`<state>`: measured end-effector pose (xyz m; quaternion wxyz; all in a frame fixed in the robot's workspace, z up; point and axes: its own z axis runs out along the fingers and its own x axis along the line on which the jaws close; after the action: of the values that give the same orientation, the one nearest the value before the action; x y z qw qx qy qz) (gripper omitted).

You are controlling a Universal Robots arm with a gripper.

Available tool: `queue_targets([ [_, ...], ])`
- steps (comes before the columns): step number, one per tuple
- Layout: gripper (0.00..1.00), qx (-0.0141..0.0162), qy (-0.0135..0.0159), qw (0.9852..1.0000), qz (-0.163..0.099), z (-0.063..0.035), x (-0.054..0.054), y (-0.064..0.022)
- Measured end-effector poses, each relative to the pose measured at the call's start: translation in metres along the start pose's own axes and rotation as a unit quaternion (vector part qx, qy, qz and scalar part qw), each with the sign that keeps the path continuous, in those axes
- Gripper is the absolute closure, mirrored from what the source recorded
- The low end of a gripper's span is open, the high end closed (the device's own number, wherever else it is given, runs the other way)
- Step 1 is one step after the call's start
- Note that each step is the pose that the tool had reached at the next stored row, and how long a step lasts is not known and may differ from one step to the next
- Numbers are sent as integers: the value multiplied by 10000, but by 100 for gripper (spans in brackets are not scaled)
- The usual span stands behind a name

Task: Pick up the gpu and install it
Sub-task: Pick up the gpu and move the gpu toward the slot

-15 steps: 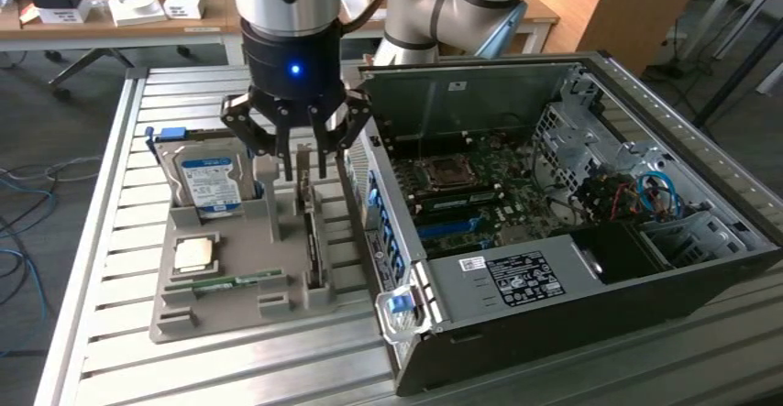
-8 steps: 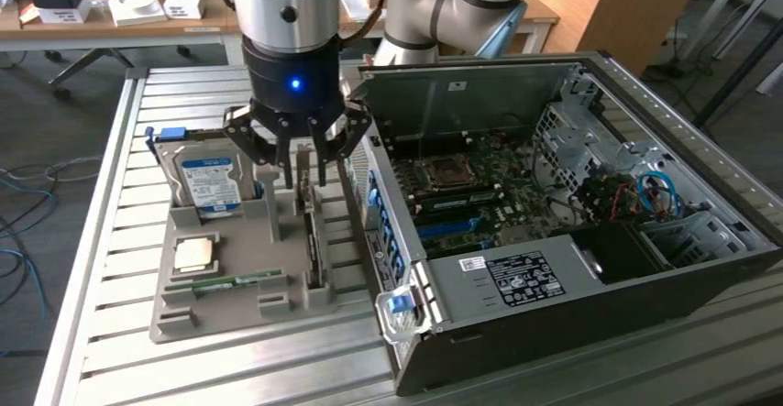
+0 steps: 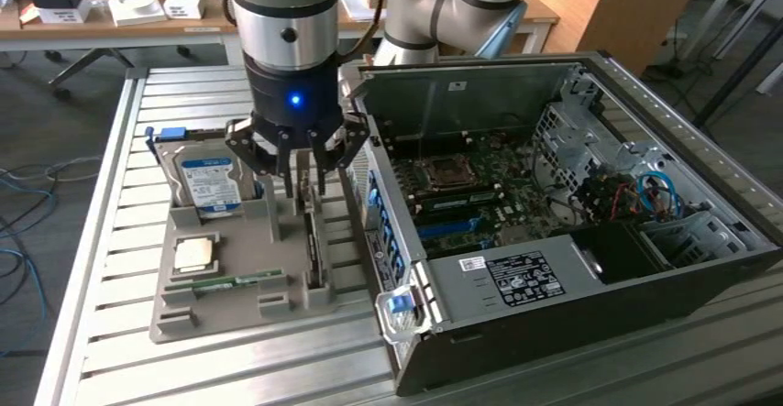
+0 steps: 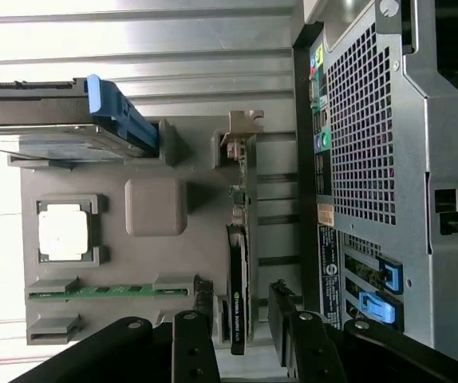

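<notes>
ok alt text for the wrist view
Open jaws sit either side of the gpu, which stands on edge in a grey tray. The tray holds a hard drive, a processor and a memory stick; a computer case stands beside it.

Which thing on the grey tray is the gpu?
Find the big open computer case; the grey tray lies beside it on the exterior view's left. The gpu stands on edge in the slot nearest the case. It is thin and black, unlike the boxy hard drive and green memory stick.
</notes>
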<state>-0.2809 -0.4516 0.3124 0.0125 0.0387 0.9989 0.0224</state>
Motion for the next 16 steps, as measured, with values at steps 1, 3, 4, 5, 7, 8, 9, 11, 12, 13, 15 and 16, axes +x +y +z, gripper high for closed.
queue_targets([
  [1, 58, 0, 0, 10000, 0, 17, 1, -1],
  [3, 58, 0, 0, 10000, 0, 49, 2, -2],
  [4, 58, 0, 0, 10000, 0, 65, 3, -3],
  [5, 58, 0, 0, 10000, 0, 83, 4, -4],
  [7, 58, 0, 0, 10000, 0, 117, 5, -5],
  [8, 58, 0, 0, 10000, 0, 135, 7, -6],
  [9, 58, 0, 0, 10000, 0, 154, 7, -7],
  [11, 58, 0, 0, 10000, 0, 189, 9, -9],
  [12, 58, 0, 0, 10000, 0, 208, 10, -10],
  [13, 58, 0, 0, 10000, 0, 226, 10, -11],
  [15, 58, 0, 0, 10000, 0, 262, 12, -12],
  [16, 58, 0, 0, 10000, 0, 280, 12, -13],
])
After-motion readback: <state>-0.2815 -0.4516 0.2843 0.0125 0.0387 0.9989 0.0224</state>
